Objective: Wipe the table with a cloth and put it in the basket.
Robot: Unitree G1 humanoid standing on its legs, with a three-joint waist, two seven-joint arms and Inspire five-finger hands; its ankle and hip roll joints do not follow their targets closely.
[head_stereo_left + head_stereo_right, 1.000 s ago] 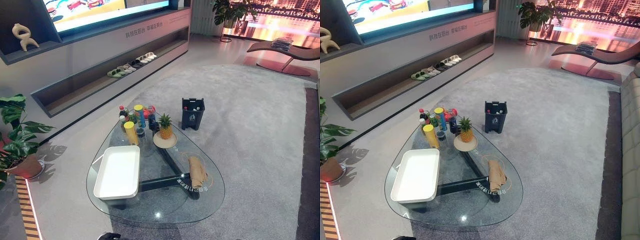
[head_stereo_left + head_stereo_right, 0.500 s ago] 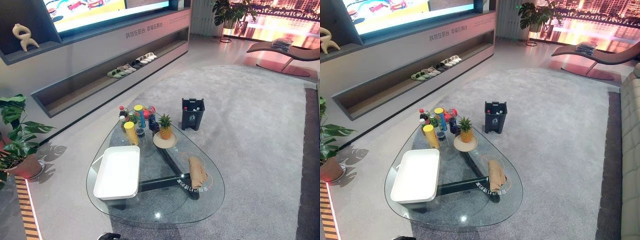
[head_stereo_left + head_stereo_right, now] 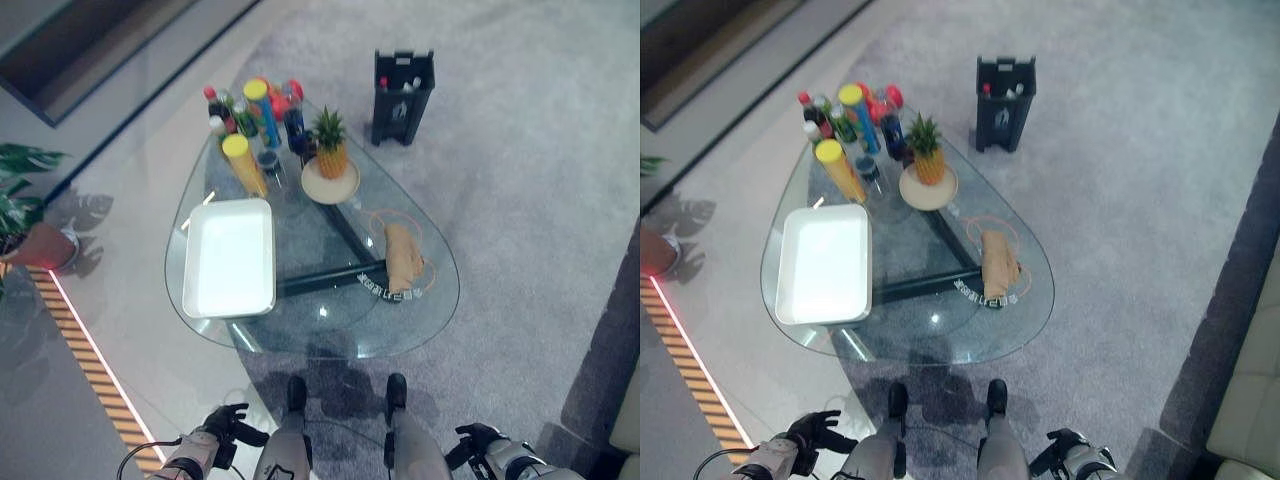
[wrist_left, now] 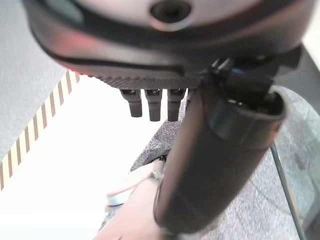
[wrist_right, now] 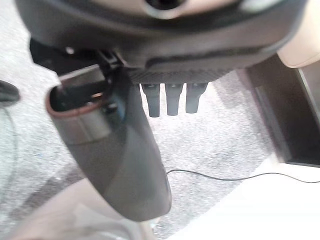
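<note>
A crumpled tan cloth (image 3: 402,256) lies on the right side of the glass table (image 3: 330,345), inside an orange ring. A white rectangular basket (image 3: 230,258) stands on the table's left side with nothing in it. My left hand (image 3: 225,428) hangs low by my side, well short of the table's near edge. My right hand (image 3: 478,443) hangs the same way on the other side. Both are open and hold nothing; the left hand's fingers (image 4: 150,102) and the right hand's fingers (image 5: 170,102) stand straight over the floor and carpet.
Several bottles and cans (image 3: 250,110) crowd the table's far corner, beside a pineapple on a plate (image 3: 330,160). A dark bin (image 3: 403,85) stands on the carpet beyond the table. A potted plant (image 3: 20,200) is at the left, a sofa corner (image 3: 625,420) at the right.
The camera has tilted down, so the table is seen from more overhead and both hands have come into the bottom of the picture. Nothing on the table has moved.
</note>
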